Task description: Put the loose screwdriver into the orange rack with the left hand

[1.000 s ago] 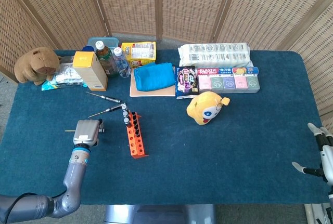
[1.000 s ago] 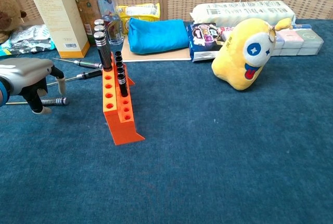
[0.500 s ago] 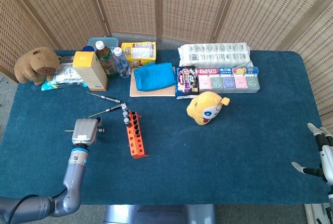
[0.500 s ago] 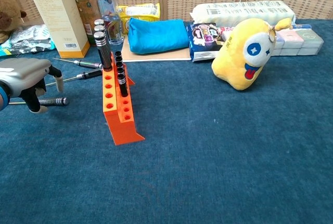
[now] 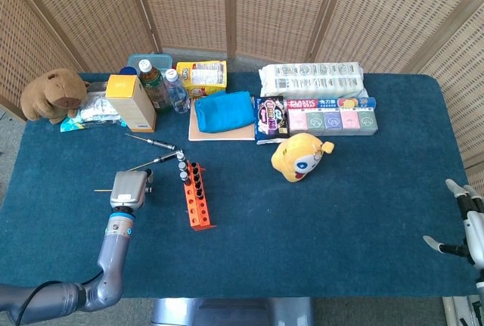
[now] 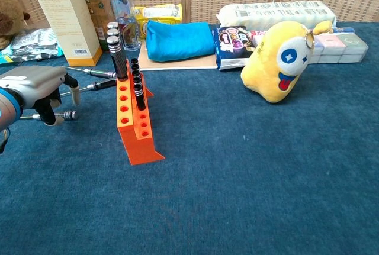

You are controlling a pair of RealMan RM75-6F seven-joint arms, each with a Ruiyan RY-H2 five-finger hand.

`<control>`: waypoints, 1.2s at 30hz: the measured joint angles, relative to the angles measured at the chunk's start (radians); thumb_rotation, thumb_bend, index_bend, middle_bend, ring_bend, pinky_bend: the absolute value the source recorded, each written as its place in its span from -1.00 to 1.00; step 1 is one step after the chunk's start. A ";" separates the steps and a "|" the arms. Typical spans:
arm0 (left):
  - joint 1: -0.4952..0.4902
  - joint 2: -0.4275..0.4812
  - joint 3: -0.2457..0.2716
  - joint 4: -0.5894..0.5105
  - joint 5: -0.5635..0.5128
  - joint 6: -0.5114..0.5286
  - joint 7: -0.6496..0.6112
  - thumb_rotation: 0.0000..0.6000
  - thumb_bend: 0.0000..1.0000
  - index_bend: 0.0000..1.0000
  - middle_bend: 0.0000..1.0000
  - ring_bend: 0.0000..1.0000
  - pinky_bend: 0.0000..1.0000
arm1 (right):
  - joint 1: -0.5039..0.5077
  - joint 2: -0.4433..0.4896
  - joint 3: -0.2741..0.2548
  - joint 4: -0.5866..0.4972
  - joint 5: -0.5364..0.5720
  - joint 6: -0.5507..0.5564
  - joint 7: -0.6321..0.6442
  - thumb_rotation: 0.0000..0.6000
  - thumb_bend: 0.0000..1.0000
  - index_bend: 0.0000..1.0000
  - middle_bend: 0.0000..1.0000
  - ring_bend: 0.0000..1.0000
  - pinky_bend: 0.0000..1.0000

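The orange rack (image 5: pixel 198 199) (image 6: pixel 135 123) stands left of centre, with a few screwdrivers upright in its far holes (image 6: pixel 114 49). One loose screwdriver (image 6: pixel 57 115) lies flat on the blue cloth just left of the rack, its thin tip (image 5: pixel 99 190) pointing left. My left hand (image 5: pixel 128 187) (image 6: pixel 37 87) hangs right over it, fingers (image 6: pixel 74 93) pointing forward on either side of the shaft, gripping nothing that I can see. Two more loose screwdrivers (image 5: pixel 153 142) (image 5: pixel 156 160) lie beyond the hand. My right hand (image 5: pixel 466 228) stays at the far right table edge, fingers apart and empty.
A yellow plush toy (image 5: pixel 299 156) sits right of the rack. Along the back stand a yellow carton (image 5: pixel 131 102), bottles (image 5: pixel 154 84), a blue pouch (image 5: pixel 224 111), snack packs (image 5: pixel 273 118) and a pill box (image 5: pixel 333 119). A brown plush (image 5: pixel 53 93) sits at back left.
My left hand has shifted slightly right, toward the rack, staying over the lying screwdriver. The screwdriver has not moved. The right hand is still.
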 measured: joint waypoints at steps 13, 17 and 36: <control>0.004 -0.015 -0.006 0.019 -0.006 -0.007 0.009 1.00 -0.38 -0.13 1.00 1.00 1.00 | 0.001 0.002 0.001 0.001 0.001 -0.004 0.009 1.00 -0.93 -1.00 -0.72 -0.98 -1.00; 0.005 -0.020 -0.006 0.024 -0.006 -0.009 0.010 1.00 -0.32 -0.12 1.00 1.00 1.00 | 0.002 0.003 0.000 0.001 0.000 -0.007 0.010 1.00 -0.93 -1.00 -0.72 -0.98 -1.00; 0.007 -0.040 -0.008 0.038 -0.004 -0.015 0.025 1.00 -0.22 -0.01 1.00 1.00 1.00 | 0.002 0.011 0.000 0.000 -0.003 -0.008 0.030 1.00 -0.93 -1.00 -0.72 -0.98 -1.00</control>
